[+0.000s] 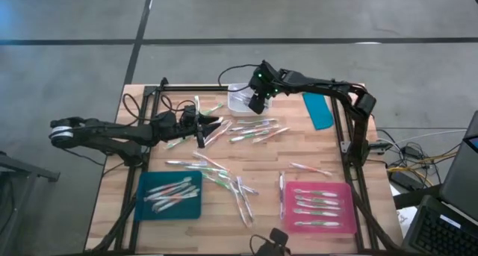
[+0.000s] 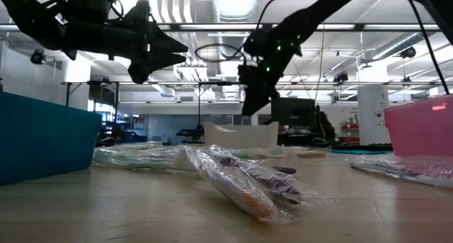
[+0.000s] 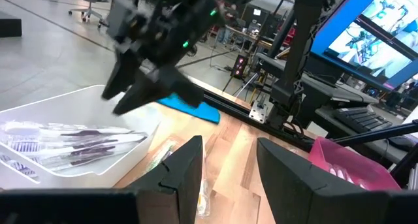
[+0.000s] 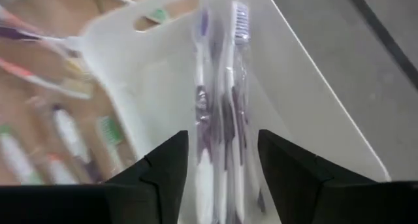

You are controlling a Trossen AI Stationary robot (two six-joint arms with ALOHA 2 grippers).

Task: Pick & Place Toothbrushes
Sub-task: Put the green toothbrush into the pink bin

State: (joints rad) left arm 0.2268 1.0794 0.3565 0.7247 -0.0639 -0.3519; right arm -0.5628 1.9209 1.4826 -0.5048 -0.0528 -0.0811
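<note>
Wrapped toothbrushes lie scattered on the wooden table [image 1: 224, 155], one group [image 1: 254, 129] near the middle and another [image 1: 220, 178] nearer the front. A white bin [image 1: 240, 99] stands at the far side with purple-and-white toothbrushes [image 4: 222, 87] lying on its floor. My right gripper [image 4: 222, 165] hangs open above the bin, slanting down, its fingers clear of the toothbrushes below. My left gripper [image 3: 228, 178] is held level above the table left of the middle [image 1: 216, 125], open, with nothing between its fingers.
A teal tray [image 1: 170, 196] at the front left and a pink tray [image 1: 320, 207] at the front right each hold several toothbrushes. A flat teal piece [image 1: 319, 110] lies at the far right. Black frame bars [image 1: 343, 136] run along the table's sides.
</note>
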